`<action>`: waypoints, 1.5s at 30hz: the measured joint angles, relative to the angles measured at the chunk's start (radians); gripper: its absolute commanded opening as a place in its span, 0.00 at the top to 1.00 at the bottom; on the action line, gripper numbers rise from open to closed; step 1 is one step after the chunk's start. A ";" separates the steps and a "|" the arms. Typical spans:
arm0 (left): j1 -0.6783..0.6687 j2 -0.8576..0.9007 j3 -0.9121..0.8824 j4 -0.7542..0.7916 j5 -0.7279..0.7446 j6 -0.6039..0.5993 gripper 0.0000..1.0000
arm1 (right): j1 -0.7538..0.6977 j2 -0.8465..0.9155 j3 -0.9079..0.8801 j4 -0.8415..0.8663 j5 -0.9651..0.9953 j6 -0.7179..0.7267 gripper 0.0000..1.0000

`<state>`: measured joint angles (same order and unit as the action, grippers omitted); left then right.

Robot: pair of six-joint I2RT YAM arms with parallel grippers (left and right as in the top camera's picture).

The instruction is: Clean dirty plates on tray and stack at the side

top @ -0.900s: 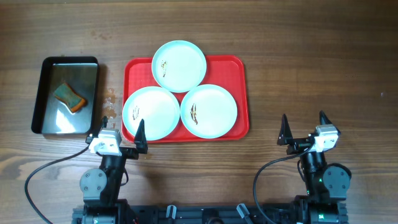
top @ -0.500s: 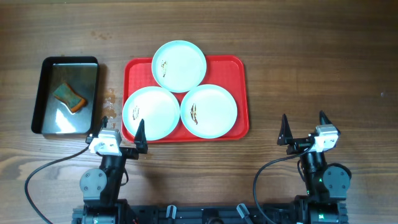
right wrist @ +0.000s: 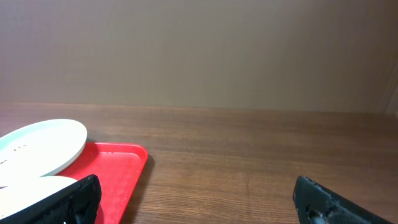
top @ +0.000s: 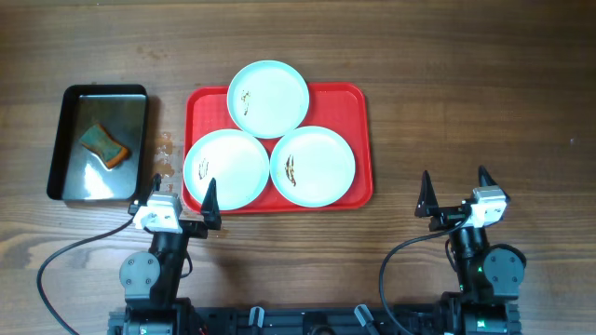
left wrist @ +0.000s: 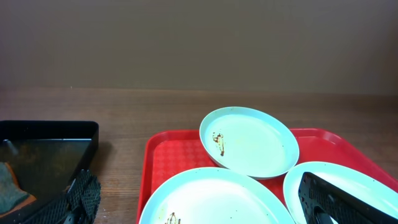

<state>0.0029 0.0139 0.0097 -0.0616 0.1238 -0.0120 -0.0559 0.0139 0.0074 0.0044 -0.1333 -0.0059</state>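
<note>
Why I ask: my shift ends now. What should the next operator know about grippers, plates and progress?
Left gripper: open, empty, at the near-left corner of the tray.
Right gripper: open, empty, right of the tray.
Plates: far plate, near-left plate, near-right plate all on the tray, each brown-smeared.
Sponge lies in the black pan.
Done: nothing.
Left: clean all three, stack at the side.

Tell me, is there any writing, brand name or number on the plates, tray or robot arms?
None can be read. The plates, red tray, black pan, left end effector and right end effector show no words, labels or numbers; the plates' brown marks are smears.
</note>
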 measured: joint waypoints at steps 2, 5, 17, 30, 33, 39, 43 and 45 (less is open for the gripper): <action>0.000 0.000 0.000 0.000 0.000 0.000 0.00 | 0.000 0.000 0.000 0.000 0.000 0.000 0.00; 0.000 0.000 0.000 0.000 0.000 0.000 0.00 | 0.000 0.000 0.000 0.000 0.000 0.000 0.00; -0.002 0.000 -0.002 0.078 0.571 -0.462 0.00 | 0.000 0.000 0.000 0.000 0.000 0.000 0.00; 0.005 -0.002 0.083 0.297 0.760 -0.689 0.00 | 0.000 0.000 0.000 0.000 0.000 0.000 0.00; 0.040 0.003 0.258 -0.103 0.666 -0.529 0.00 | 0.000 0.000 0.000 0.000 0.000 0.000 0.00; 0.056 0.154 0.601 -0.619 0.256 -0.379 0.00 | 0.000 0.001 0.000 0.000 0.000 0.000 0.00; 0.056 0.367 0.753 -0.767 0.170 -0.364 0.00 | 0.000 0.002 0.000 0.000 0.000 0.000 0.00; 0.056 0.489 0.794 -0.809 0.181 -0.362 0.00 | 0.000 0.002 0.000 0.000 0.000 0.000 0.00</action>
<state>0.0593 0.5030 0.8036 -0.8711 0.3050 -0.3744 -0.0559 0.0154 0.0074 0.0044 -0.1333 -0.0059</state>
